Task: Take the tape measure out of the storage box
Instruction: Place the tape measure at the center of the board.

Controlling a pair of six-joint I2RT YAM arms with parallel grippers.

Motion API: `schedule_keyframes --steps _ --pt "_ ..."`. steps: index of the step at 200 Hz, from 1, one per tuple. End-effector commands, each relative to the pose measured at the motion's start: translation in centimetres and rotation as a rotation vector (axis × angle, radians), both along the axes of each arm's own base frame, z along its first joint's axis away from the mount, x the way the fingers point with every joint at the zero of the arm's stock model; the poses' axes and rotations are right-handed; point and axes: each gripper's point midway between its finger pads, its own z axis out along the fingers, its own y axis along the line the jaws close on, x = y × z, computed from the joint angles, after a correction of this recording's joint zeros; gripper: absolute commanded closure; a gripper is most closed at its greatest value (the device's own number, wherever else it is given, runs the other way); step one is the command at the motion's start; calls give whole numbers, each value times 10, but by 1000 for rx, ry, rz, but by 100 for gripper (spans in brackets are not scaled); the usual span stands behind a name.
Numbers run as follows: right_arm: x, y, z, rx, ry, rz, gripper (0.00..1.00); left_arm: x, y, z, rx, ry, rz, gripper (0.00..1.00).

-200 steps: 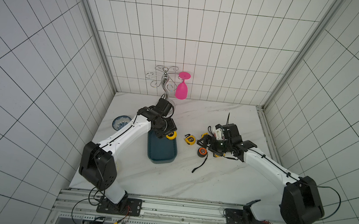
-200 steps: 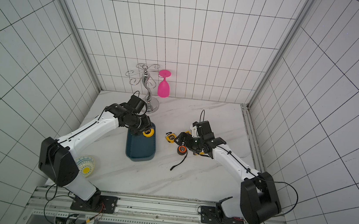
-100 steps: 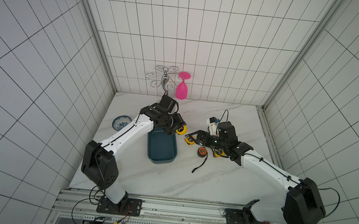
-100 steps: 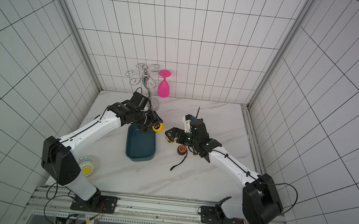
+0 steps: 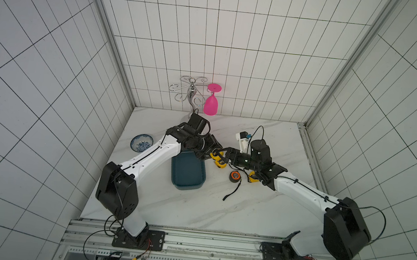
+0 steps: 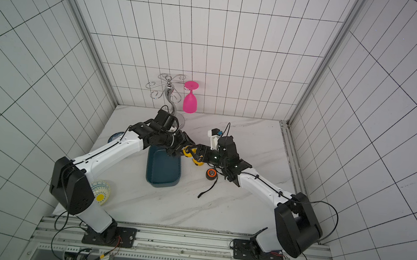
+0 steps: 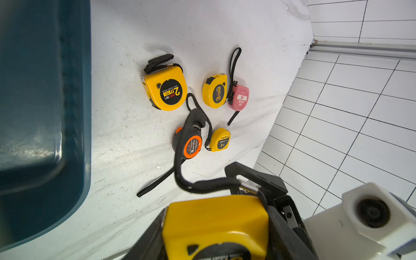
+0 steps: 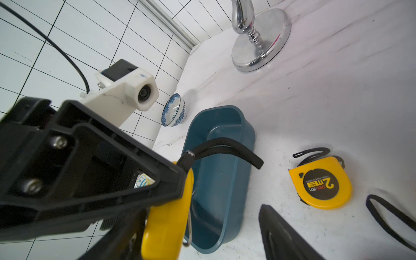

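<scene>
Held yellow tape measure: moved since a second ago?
Yes. The yellow tape measure went from over the storage box to beyond its rim, toward the right fingers.

Bright, even white light; faint soft shadows; glare on chrome stand base point(image 8: 261, 40); storage box point(image 7: 40, 101) and tape measure point(image 7: 213, 222) blur near the lens; wall tiles point(image 8: 33, 45) bow at edges.

Loose tape measures point(image 5: 234, 176) lie right of the storage box point(image 5: 187, 173).
</scene>
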Motion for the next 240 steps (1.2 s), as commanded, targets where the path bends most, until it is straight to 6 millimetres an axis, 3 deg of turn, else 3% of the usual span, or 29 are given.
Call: schedule_keyframes --steps 1,86,92,116,135,189,240 --pt "-1 9 11 47 -28 24 30 2 -11 2 -44 -9 -22 100" --pt "-6 8 4 52 0 33 87 -1 -17 -1 -83 0 -50 100" --pt "-6 7 3 51 5 32 89 -1 -17 -2 -80 -3 -56 90" --pt "-11 2 -9 35 43 35 92 1 -7 -2 -46 -34 -62 32" --pt "-17 -2 -22 28 94 48 92 3 16 -5 34 -62 -50 3" --pt "-28 -4 -64 14 242 84 92 2 81 -16 180 -76 12 3" --pt "-28 3 -104 -34 360 103 92 -3 101 -27 213 -63 39 3"
